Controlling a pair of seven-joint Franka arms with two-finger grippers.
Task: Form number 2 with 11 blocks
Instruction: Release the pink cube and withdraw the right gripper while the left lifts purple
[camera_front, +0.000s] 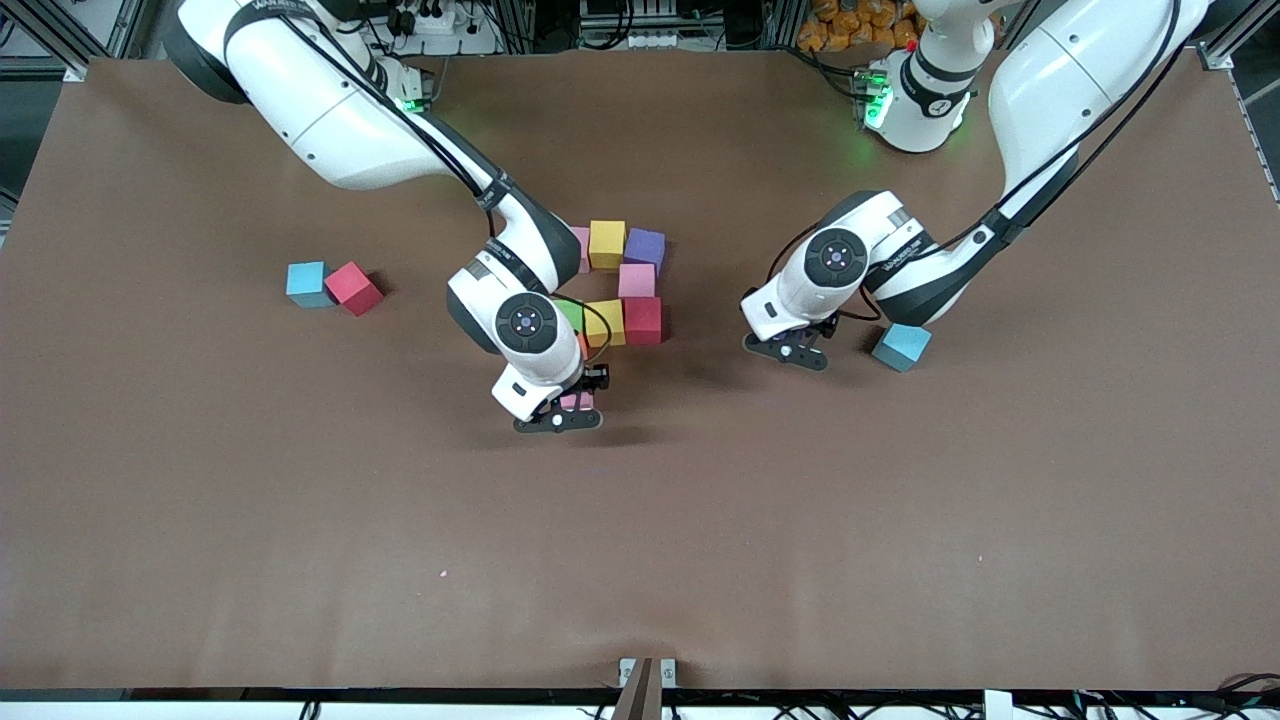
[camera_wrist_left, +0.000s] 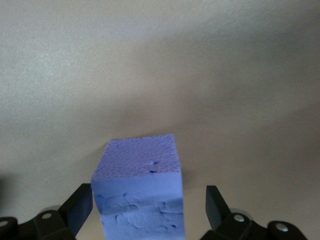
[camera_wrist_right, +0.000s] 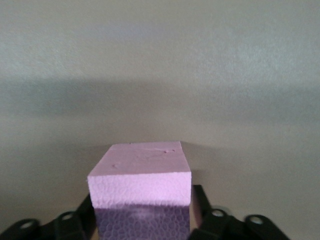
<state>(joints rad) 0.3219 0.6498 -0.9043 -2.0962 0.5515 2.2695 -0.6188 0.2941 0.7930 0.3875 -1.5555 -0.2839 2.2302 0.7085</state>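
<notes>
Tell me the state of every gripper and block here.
Left gripper: open, straddling purple block.
Purple block: on table, ungripped.
Right gripper: low, around pink block.
Pink block: on table, at the bottom left of number 2.
Number 2: unfinished, bottom row missing two blocks.
Light blue block, red block: loose, touching.
Second light blue block: loose beside left gripper.

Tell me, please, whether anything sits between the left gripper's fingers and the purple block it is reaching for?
Nothing visible does. The left gripper is open around the purple block, one finger on each side, with only bare table around it.
</notes>
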